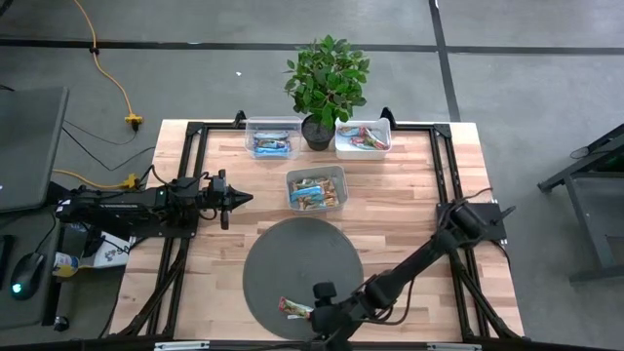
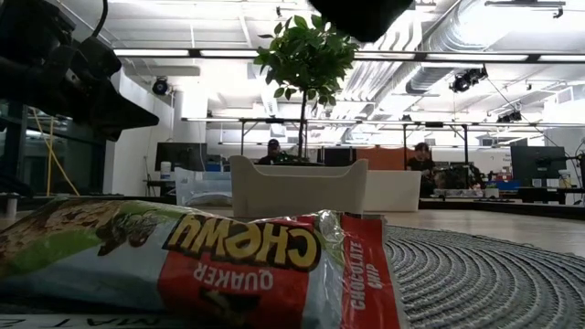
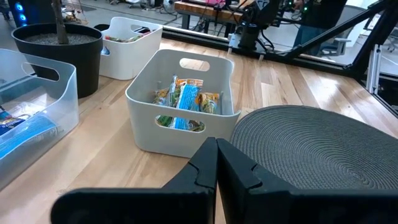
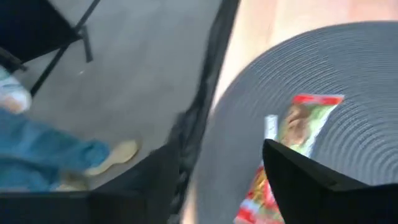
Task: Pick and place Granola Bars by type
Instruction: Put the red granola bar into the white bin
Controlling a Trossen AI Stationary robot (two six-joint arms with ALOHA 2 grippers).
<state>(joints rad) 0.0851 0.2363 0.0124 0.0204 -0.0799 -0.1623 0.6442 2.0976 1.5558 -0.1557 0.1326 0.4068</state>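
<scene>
A: Granola Bars are your concern, so start with the surface (image 1: pixel 409 205): the round grey mat (image 1: pixel 292 255) sits at its near edge, and three bins (image 1: pixel 316 175) stand beyond, already holding sorted bars. One red-and-green bar (image 1: pixel 295 308) is left on the mat.

B: Which arm is nearer?

A: Your right end effector (image 1: pixel 327 314) hovers just beside that bar, fingers spread apart, nothing gripped. The bar lies just to its left in the high view, long axis slanting across the mat. The left end effector (image 1: pixel 232 199) waits well apart, clenched and empty.

B: Any label?

A: The wrapper (image 2: pixel 196 265) reads "Quaker Chewy, Chocolate Chip".
</scene>
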